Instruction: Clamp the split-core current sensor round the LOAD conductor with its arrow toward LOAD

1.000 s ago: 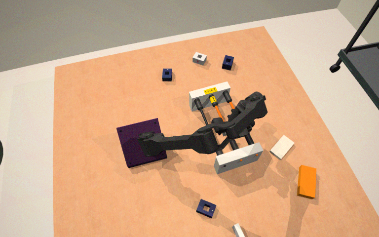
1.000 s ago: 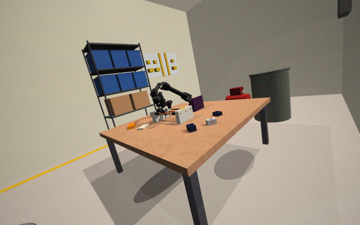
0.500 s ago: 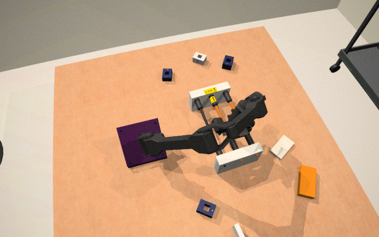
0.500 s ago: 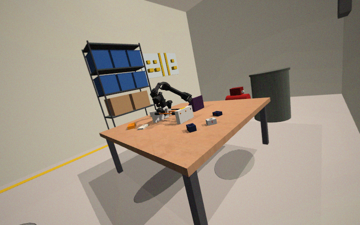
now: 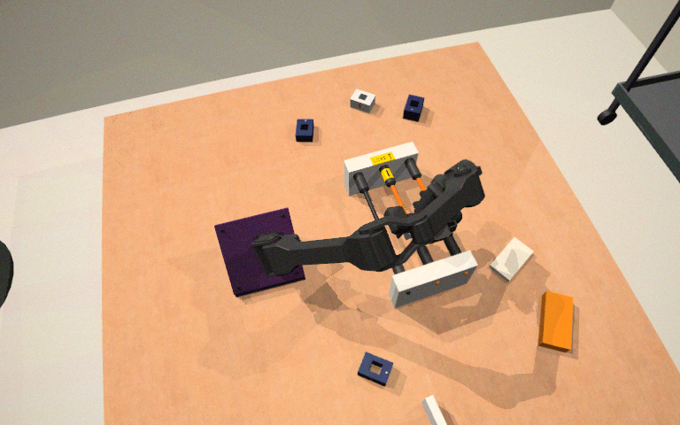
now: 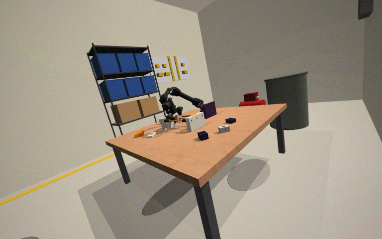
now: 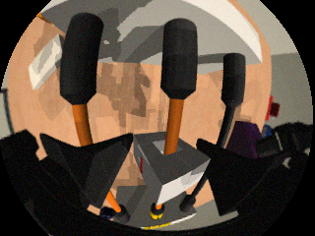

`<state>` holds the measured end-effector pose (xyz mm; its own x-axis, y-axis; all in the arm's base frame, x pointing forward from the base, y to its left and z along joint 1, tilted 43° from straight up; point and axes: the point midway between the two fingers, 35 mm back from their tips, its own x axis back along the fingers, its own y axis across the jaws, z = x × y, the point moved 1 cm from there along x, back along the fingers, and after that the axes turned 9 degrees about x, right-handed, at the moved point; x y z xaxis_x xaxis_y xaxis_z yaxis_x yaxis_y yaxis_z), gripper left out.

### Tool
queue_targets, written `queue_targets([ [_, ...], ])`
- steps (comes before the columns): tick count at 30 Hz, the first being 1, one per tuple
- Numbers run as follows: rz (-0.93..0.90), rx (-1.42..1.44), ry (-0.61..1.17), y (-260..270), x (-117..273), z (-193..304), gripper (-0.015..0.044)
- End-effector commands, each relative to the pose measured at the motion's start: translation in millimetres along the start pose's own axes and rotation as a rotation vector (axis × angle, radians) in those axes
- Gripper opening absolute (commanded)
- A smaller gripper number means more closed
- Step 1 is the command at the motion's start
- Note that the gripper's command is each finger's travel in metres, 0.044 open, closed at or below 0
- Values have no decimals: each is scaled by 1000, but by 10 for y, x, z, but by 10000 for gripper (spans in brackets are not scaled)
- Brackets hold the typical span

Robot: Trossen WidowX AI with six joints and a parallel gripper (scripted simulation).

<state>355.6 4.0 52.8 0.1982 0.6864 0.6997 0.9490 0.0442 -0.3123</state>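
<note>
The grey sensor point(image 7: 172, 164) sits round the middle orange conductor point(image 7: 174, 125) point(image 5: 397, 194) in the wrist view. Its halves look together, with the conductor passing through its window. A red mark shows on its left side; I cannot make out the arrow. My gripper point(image 7: 165, 140) is open around the sensor, one finger at each side. In the top view the arm hides the fingers. The yellow LOAD marker point(image 5: 382, 158) is on top of the far white block point(image 5: 354, 165), and a yellow sleeve point(image 5: 387, 174) point(image 7: 157, 213) is on the middle conductor.
Outer conductors point(image 5: 369, 203) point(image 7: 84, 125) run on either side. The near end block point(image 5: 433, 273) stands close to the arm. A purple plate point(image 5: 251, 251), orange block point(image 5: 556, 320), white block point(image 5: 511, 258), white sensor point(image 5: 363, 100) and several dark blue sensors point(image 5: 305, 131) point(image 5: 413, 109) point(image 5: 367, 370) are around.
</note>
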Motion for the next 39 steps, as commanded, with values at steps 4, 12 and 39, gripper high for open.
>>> queue_targets([
  [4, -1, 0, 0, 1, 2, -2, 265],
  [12, -1, 0, 0, 1, 2, -2, 265],
  [39, -54, 2, -5, -4, 14, 6, 7],
])
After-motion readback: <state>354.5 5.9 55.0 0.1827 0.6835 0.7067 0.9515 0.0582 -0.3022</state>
